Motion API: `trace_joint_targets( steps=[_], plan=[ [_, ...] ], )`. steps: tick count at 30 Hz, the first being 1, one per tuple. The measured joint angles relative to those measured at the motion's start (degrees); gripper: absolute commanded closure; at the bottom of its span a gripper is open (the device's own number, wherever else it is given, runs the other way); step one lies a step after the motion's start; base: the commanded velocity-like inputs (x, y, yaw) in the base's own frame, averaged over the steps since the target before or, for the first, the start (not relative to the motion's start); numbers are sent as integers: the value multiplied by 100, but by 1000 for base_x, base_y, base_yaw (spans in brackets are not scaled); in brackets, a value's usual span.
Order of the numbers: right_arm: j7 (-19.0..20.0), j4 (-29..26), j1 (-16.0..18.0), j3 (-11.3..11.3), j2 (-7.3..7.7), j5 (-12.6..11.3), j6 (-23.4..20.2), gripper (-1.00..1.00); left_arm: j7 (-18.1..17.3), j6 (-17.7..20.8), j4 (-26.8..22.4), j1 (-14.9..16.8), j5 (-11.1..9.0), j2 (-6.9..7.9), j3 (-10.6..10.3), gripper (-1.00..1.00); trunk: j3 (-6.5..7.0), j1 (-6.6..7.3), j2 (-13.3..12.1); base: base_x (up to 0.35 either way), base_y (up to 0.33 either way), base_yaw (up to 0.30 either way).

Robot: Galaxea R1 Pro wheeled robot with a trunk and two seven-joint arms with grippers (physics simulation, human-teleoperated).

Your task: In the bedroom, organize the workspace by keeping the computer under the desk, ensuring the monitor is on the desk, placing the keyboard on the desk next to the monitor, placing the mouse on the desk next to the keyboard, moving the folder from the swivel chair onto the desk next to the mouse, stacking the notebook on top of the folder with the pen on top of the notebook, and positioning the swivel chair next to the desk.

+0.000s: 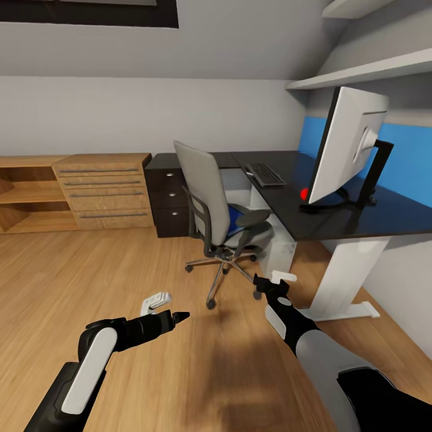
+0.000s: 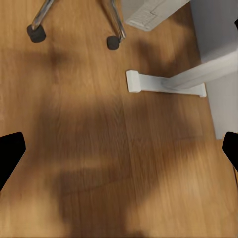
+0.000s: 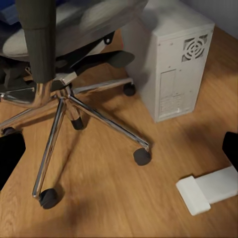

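1. Head view: the desk [image 1: 360, 219] runs along the right wall, its black top cut off at the right edge, with its white leg [image 1: 343, 277] on the wooden floor [image 1: 120, 270] and its black drawer unit [image 1: 168, 201] in the corner.
2. A light wooden shelf unit [image 1: 90, 192] stands against the back wall, just beside the drawers and cut off at the left.
3. The swivel chair [image 1: 219, 210] sits in front of the desk, its back toward the camera; the backrest hides most of the seat.
4. The monitor [image 1: 348, 144] stands on the desk, seen from behind and edge-on, so its screen is hard to see.
5. A white computer [image 3: 171, 64] stands on the floor by the chair's chrome base, clearest in the right wrist view.
6. The keyboard [image 1: 265, 174] lies on the desk beyond the monitor.
7. The folder [image 1: 235, 217] shows as a blue sliver on the chair seat.
8. The left gripper [image 1: 168, 306] and right gripper [image 1: 271, 283] hover over the floor, fingers spread wide and empty.
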State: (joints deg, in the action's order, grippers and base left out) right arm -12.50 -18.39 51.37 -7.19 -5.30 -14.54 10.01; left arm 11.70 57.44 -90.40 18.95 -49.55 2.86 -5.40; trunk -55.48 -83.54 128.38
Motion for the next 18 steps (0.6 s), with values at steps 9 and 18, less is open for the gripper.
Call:
trace_joint_targets(
  steps=[9,18],
  plan=[
    [0,-2,0,3,0,0,18,-100,7,-7,31,0,-13,0,-4,-100,0,0,0,136,0,0],
    [0,-2,0,6,0,0,21,-100,9,-14,88,0,-5,0,2,-100,0,1,0,280,0,0]
  ],
)
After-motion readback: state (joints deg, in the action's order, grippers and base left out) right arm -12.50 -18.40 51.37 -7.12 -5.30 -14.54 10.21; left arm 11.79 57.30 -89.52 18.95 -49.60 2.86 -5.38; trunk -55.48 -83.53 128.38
